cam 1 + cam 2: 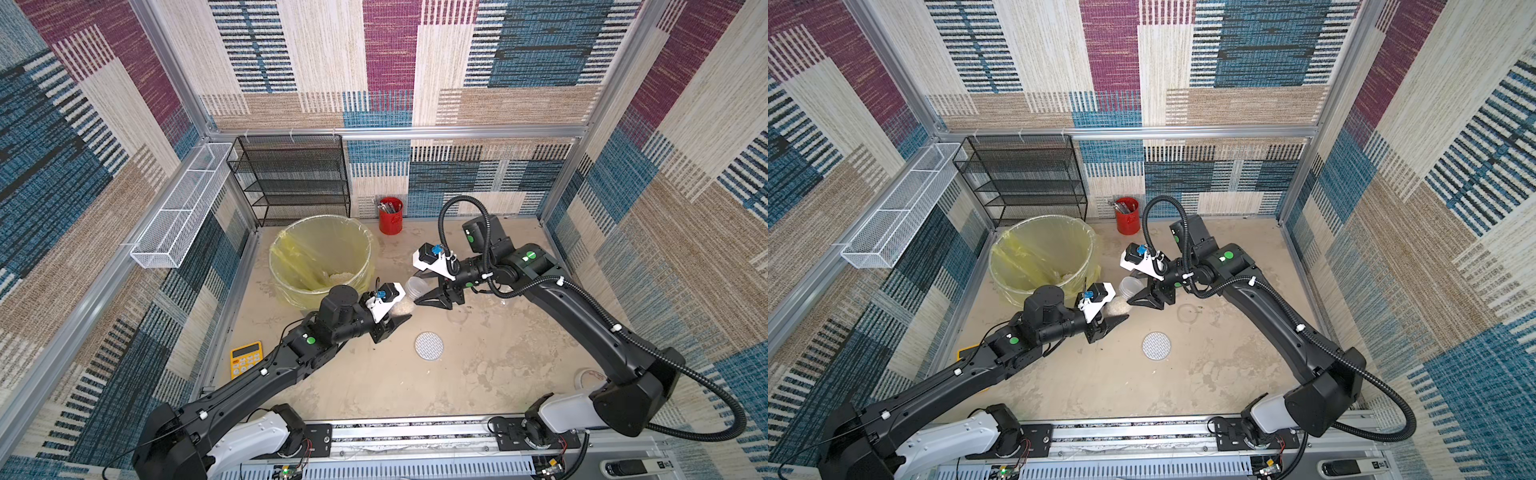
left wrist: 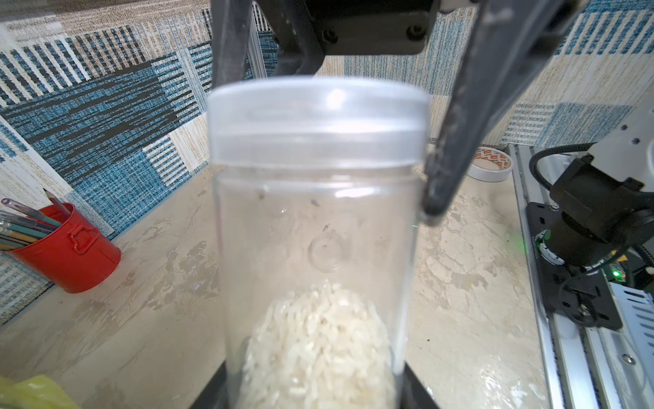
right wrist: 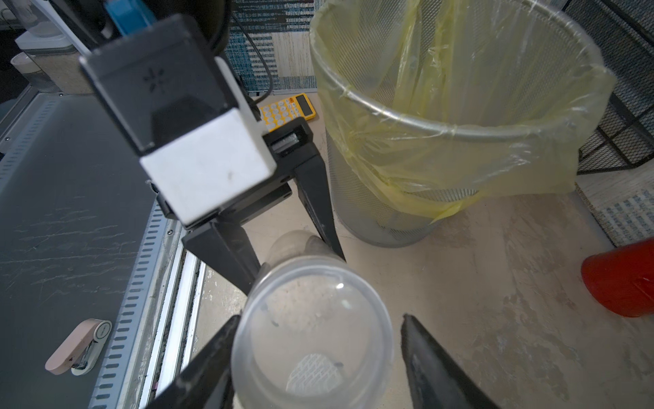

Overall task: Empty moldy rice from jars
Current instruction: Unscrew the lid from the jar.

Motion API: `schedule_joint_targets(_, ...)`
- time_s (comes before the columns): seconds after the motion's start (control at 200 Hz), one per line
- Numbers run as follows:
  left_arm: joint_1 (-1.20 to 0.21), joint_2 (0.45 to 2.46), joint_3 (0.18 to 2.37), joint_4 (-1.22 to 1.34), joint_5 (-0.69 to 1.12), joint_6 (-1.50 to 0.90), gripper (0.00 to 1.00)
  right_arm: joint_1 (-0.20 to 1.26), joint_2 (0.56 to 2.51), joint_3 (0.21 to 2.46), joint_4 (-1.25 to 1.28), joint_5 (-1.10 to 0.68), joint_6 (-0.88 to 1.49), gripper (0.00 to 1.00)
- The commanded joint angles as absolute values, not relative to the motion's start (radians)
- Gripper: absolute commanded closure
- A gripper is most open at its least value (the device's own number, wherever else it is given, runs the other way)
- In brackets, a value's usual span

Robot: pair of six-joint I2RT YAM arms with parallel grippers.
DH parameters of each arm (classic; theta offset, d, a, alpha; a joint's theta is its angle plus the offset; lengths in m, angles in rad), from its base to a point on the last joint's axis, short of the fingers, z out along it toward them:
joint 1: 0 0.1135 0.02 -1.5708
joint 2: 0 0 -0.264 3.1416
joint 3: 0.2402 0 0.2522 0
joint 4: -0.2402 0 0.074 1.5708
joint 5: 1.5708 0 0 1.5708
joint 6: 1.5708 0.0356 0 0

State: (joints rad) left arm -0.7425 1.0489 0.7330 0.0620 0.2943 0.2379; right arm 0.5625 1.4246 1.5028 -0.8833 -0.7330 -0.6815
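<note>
My left gripper [image 1: 400,311] is shut on the body of a clear jar [image 1: 409,296] and holds it tilted above the table, beside the bin. Moldy rice [image 2: 318,347] lies heaped at the jar's lower end, between the left fingers [image 2: 414,387]. A translucent lid [image 3: 311,333] sits on the jar's mouth. My right gripper [image 3: 320,317] is open around that lid. One of its fingers [image 3: 216,354] lies against the lid's rim and the other stands off with a gap. More rice [image 1: 343,276] lies in the yellow-lined bin [image 1: 282,274]. A faint ring shows on the table below the right gripper [image 1: 1131,286].
A red cup of pens [image 1: 390,215] stands at the back wall, next to a black mesh shelf [image 1: 291,178]. A round white patterned disc [image 1: 429,345], a yellow calculator [image 1: 246,358] and a tape roll [image 2: 490,164] lie on the table. A white wire basket [image 1: 183,203] hangs on the left wall.
</note>
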Motion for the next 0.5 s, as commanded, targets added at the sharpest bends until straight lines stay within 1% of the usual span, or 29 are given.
schedule_joint_targets(0.0,-0.746,1.041,0.738,0.130,0.360,0.247,1.00,0.560,1.405,1.482,-0.810,-0.658,-0.672,0.25)
schedule_joint_targets(0.275,-0.745,1.037,0.737,0.127,0.350,0.250,1.00,0.554,1.347,1.415,-0.763,-0.643,-0.634,0.22)
schedule_joint_targets(0.33,-0.746,1.034,0.736,0.127,0.347,0.251,1.00,0.552,1.333,1.398,-0.749,-0.641,-0.624,0.19)
schedule_joint_targets(0.496,-0.746,1.032,0.736,0.127,0.339,0.254,1.00,0.546,1.288,1.348,-0.717,-0.634,-0.603,0.18)
